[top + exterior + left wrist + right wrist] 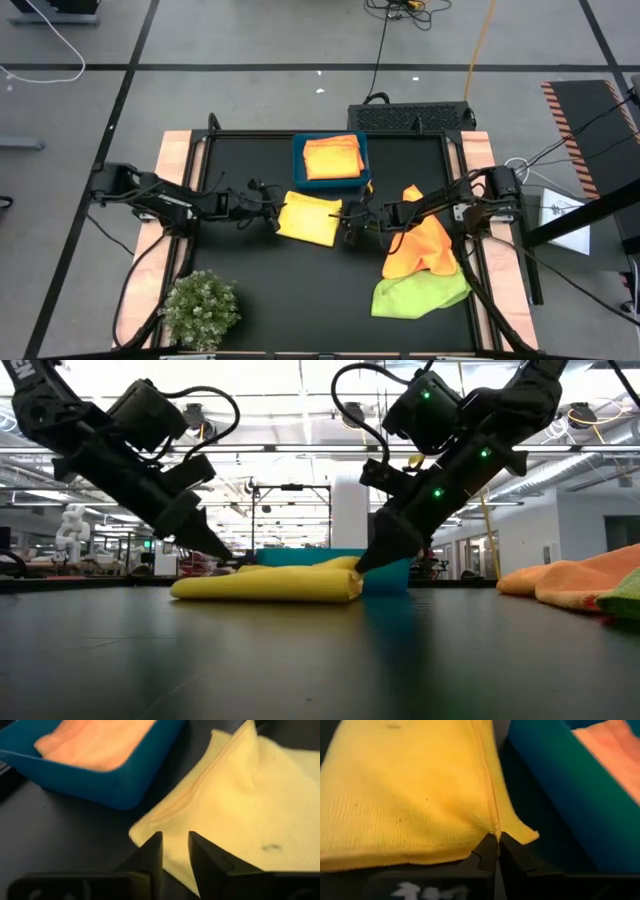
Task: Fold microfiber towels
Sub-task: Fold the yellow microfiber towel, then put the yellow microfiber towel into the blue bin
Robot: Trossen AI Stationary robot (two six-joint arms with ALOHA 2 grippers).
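At the bench's middle, just before the blue bin (331, 181), I see the folded yellow towel (309, 217). My right gripper (493, 851) has its jaws clamped on one edge; my left gripper's (174, 855) jaws stand slightly apart at the opposite edge.

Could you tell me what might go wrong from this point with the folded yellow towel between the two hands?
1. The right hand is shut on the yellow towel by its edge only; lifting could unfold it.
2. The left hand has its fingers apart at the opposite edge, so the fold may spring loose.
3. The blue bin sits close beside the towel, so a pull toward it could nudge it.
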